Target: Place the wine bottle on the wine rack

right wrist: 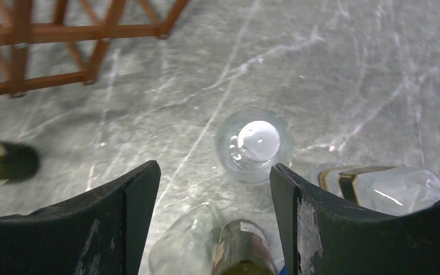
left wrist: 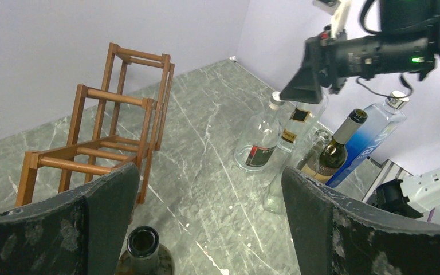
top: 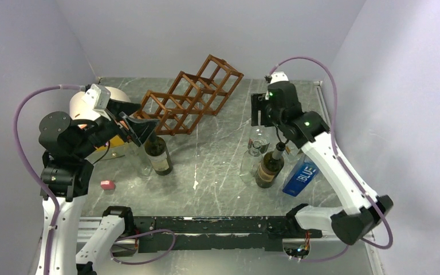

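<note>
Nothing had reached the wine rack (left wrist: 117, 97) yet. The wine bottle (top: 159, 159) stood upright on the worktop (top: 206, 172) just in front of it, with my left jaws spread wide and empty above its neck. The right jaws hung partly open over a clear bottle (right wrist: 254, 143), holding nothing, so I judged the grasp, lift and placing were all left to do.

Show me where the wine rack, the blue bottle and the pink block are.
wine rack (left wrist: 116, 97), left wrist view, on an upper rung.
blue bottle (top: 301, 176), top external view, on its label.
pink block (top: 107, 184), top external view, on its top face.
</note>
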`<state>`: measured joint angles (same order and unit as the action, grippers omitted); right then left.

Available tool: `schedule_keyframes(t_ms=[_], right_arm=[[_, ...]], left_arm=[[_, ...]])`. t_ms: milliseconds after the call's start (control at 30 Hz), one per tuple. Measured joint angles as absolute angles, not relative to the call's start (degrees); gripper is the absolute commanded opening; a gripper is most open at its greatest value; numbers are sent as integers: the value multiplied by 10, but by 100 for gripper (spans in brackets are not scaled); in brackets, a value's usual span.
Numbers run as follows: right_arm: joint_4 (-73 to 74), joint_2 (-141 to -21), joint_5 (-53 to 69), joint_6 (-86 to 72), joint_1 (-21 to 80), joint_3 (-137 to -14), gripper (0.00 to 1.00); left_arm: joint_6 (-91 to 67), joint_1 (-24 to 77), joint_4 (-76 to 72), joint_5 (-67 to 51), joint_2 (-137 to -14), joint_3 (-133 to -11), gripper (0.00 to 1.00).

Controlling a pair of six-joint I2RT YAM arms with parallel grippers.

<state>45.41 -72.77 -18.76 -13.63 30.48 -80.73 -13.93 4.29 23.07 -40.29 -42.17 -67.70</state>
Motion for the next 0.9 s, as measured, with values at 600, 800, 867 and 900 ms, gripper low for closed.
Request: schedule_keyframes(t_ms=[600,800,867,900], right_arm=[[518,-641,36,-65,317,-747,50],[522,-641,39,-44,338,-745,53],[523,-642,35,-39,345,-744,53],[524,-643,33,-37,349,-744,53]], left_arm=[[-155,43,174,-408,-453,-676,97],[-155,43,173,-408,-453,-676,97],[-155,43,173,-408,-453,-676,96],[-155,43,173,-408,-453,-676,97]])
